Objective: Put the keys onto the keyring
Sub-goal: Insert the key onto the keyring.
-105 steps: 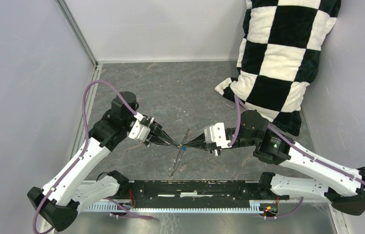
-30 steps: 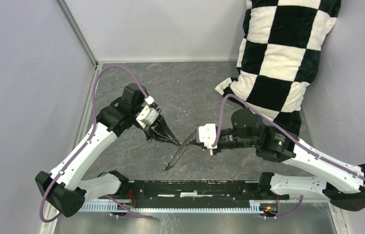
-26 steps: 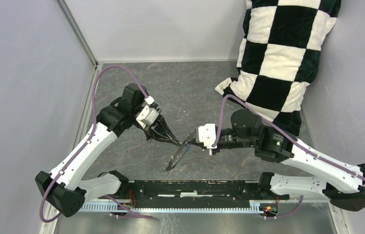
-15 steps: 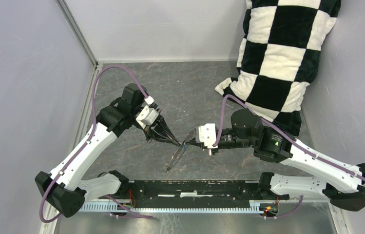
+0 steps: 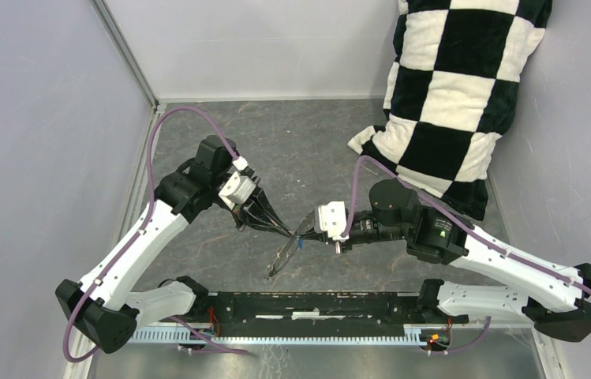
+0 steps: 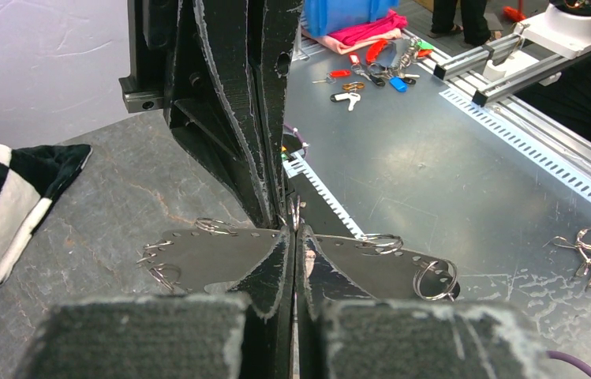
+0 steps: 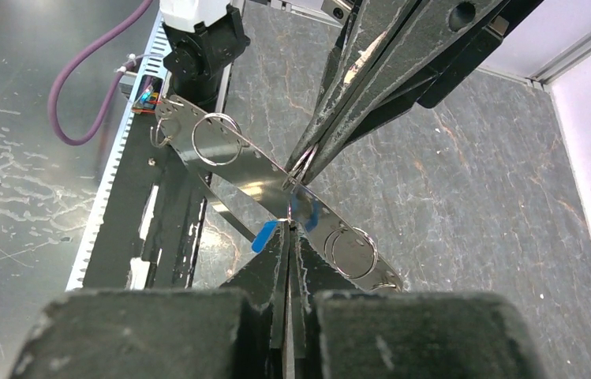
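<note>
Key: small blue-headed key (image 7: 264,236), pinched at the tips of the right tool (image 7: 288,230), head jutting sideways, just beside the strip.
Keyring: thin grey wire split ring (image 7: 301,168) at the strip's upper edge, just above the key, nipped by the left tool (image 6: 292,230).
Right tool: pressed together on the key.
Left tool: pressed together on the split ring, tips near the right tool's.
Strip: long polished flat metal strip (image 7: 252,185), slanting between both tools, more wire rings (image 7: 215,136) threaded through its holes.
Worktop: dark grey, stone-patterned worktop (image 5: 316,150) beneath.
Pillow: black-and-white chequered pillow (image 5: 458,87), far right corner.
</note>
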Available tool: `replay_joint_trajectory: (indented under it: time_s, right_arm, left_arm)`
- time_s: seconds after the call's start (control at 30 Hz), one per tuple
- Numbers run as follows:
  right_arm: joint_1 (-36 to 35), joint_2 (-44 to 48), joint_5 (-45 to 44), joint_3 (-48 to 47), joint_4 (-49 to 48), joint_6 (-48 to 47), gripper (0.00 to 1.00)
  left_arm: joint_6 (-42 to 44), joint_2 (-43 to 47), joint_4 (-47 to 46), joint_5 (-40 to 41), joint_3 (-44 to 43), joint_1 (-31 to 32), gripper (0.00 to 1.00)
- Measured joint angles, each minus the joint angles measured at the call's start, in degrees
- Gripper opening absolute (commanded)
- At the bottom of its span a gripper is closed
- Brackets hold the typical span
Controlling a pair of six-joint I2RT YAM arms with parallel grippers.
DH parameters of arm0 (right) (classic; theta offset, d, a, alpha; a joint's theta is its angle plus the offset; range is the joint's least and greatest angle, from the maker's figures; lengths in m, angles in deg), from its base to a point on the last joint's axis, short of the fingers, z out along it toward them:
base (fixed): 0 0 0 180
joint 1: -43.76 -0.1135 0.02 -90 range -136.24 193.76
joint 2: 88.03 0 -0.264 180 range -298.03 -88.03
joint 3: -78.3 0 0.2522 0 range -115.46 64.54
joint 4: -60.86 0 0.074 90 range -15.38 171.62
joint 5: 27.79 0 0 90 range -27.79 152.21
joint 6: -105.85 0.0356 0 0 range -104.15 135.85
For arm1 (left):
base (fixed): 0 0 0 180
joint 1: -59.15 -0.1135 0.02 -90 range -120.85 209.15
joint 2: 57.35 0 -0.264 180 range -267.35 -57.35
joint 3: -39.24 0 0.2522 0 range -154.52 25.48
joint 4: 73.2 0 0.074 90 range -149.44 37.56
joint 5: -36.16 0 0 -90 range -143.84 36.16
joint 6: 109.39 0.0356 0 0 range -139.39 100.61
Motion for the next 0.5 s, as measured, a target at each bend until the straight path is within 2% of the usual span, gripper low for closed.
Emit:
replay_joint_trajectory:
  time_s: [0.5]
  right_arm:
    - [0.0,-0.5,0.1,0.1,-2.1,2.2,0.01]
  left_arm:
    - [1.9,0.7,0.1,0.0,0.0,0.0,0.02]
